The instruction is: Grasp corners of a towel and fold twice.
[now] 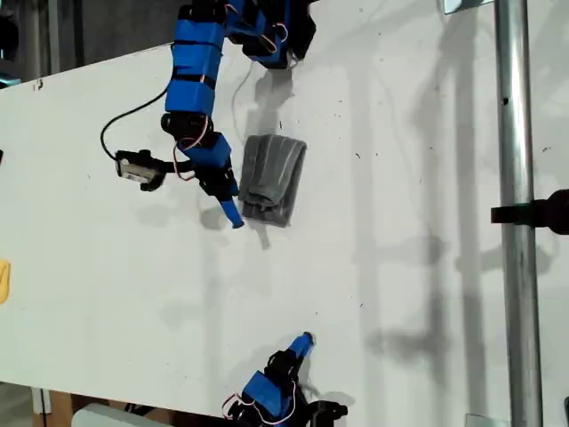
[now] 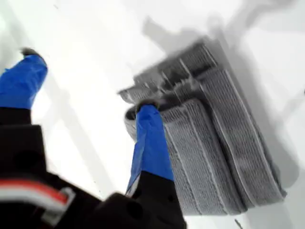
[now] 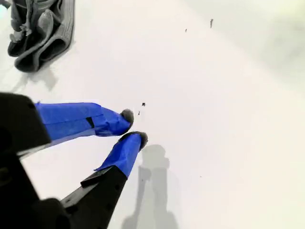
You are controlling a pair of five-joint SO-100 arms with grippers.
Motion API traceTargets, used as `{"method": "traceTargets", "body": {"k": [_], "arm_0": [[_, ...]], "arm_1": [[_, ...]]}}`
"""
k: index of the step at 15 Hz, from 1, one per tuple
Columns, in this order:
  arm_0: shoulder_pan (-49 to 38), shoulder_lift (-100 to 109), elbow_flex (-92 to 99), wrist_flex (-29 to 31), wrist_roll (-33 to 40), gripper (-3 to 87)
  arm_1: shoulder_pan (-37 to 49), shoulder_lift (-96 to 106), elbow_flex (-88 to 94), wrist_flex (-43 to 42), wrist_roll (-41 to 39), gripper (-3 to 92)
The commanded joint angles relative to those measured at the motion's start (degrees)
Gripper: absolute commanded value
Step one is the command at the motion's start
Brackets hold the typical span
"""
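Exterior view shows the towel [image 1: 274, 180] folded into a compact bundle toward the counter's [image 1: 400, 267] far edge; folding looks finished. My first gripper [image 2: 90, 88], fingers apart, hovers beside it. My second gripper [image 3: 133, 128], fingertips nearly together, holds nothing

White table [image 1: 400, 267] is carrying the scene; its surface is showing scattered small dark specks and soft shadows. The towel [image 1: 273, 180] is lying directly on it toward the exterior view's upper middle, folded into a compact, roughly rectangular grey bundle with thin white stripes, layers stacking at the edges [image 2: 214, 143]; in the second wrist view it is showing as a rumpled fold [image 3: 43, 33]. A small black-and-white camera [image 1: 140, 167] on a black cable is mounted on the robot's arm above the table toward the exterior view's left, apart from the towel.
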Motion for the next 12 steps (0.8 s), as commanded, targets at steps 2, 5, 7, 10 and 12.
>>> {"method": "traceTargets", "body": {"k": [2, 5, 7, 10, 12], "arm_0": [[-5.5, 0.4, 0.4, 0.3, 17.7, 4.9], [-4.7, 0.4, 0.4, 0.2, 44.4, 4.0], [-4.7, 0.4, 0.4, 0.2, 44.4, 3.5], [-4.7, 0.4, 0.4, 0.2, 44.4, 3.5], [-4.7, 0.4, 0.4, 0.2, 44.4, 3.5]], "arm_1": [[6.1, 21.2, 4.7, -3.5, -3.8, 26.5], [9.1, 47.2, 34.2, -1.4, 1.8, -0.3], [8.3, 66.9, 52.0, 3.3, 7.5, -0.3], [5.8, 89.0, 70.1, 14.2, 21.2, -0.3], [3.5, 88.4, 76.6, 15.7, 28.8, 9.9]]}}
